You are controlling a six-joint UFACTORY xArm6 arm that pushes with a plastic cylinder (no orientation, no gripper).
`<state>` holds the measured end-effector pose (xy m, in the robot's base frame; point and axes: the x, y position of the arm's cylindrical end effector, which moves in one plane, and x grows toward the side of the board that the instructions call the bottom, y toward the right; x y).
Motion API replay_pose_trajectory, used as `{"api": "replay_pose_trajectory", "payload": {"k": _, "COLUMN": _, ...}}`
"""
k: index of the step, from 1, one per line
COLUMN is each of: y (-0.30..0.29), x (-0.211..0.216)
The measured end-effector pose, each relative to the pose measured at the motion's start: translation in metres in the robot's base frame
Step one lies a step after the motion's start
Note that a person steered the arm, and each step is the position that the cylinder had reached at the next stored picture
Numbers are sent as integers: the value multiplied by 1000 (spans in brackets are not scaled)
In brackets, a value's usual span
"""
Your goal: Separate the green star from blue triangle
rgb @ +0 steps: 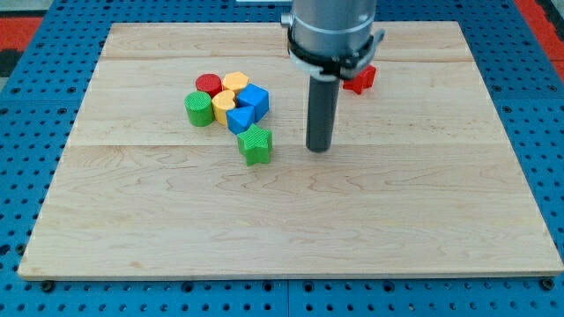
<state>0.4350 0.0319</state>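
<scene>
The green star [256,144] lies on the wooden board, just below the cluster at the view's upper left. The blue triangle [239,120] sits right above it, at the cluster's lower edge, close to or touching the star. My tip [319,148] rests on the board to the right of the green star, a short gap away, touching no block.
The cluster also holds a blue cube [254,101], a yellow heart [222,104], a yellow hexagon [234,83], a red cylinder [209,85] and a green cylinder [199,109]. A red block [359,79] lies behind the arm. The wooden board [291,229] ends in a blue pegboard surround.
</scene>
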Motion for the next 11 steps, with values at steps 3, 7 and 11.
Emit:
{"api": "replay_pose_trajectory", "payload": {"k": 3, "y": -110, "x": 110}}
{"api": "replay_pose_trajectory", "payload": {"k": 7, "y": -138, "x": 9}}
{"api": "replay_pose_trajectory", "payload": {"k": 11, "y": -2, "x": 13}}
